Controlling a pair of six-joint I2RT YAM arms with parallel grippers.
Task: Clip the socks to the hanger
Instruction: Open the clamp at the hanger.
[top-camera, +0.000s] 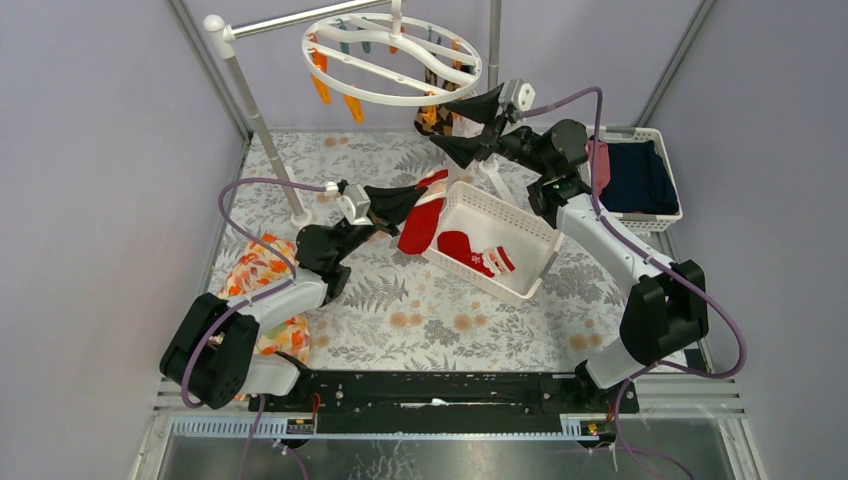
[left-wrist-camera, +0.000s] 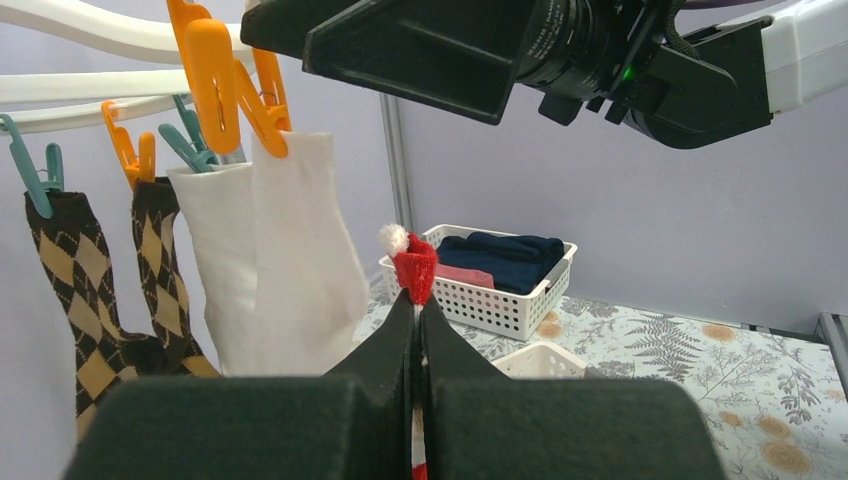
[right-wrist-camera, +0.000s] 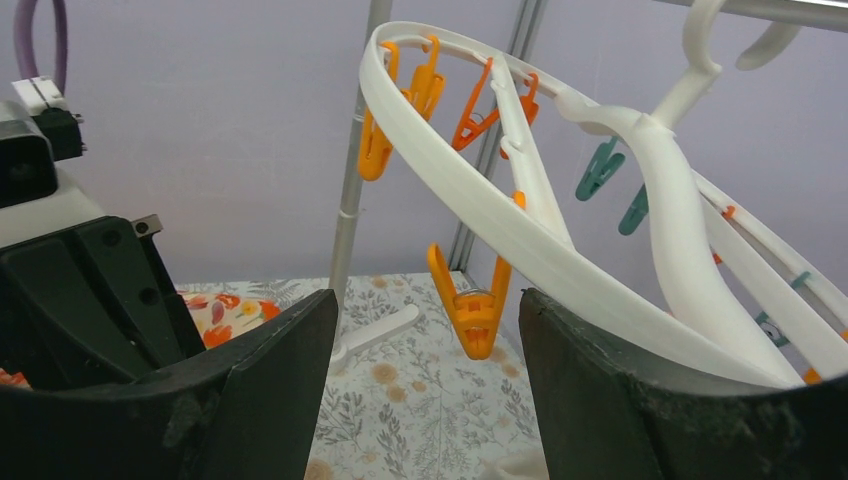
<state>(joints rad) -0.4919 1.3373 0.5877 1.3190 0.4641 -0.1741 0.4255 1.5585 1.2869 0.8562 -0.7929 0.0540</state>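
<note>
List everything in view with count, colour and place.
Round white plastic drying hanger: one, white, at back.
Plastic clothespins: several, orange and teal, hanger rim.
Argyle socks: two, brown-and-tan, clipped to hanger.
Plain socks: apparently two, whitish, clipped alongside.
Slatted plastic baskets: two, white, centre and far right.
Red socks: two, white-trimmed, one gripped, another in centre basket.
Folded clothes: navy and pink, right basket.
Floral cloth: one, orange, near left.
Left fingers: shut on red sock.
Right fingers: open, near hanger.
</note>
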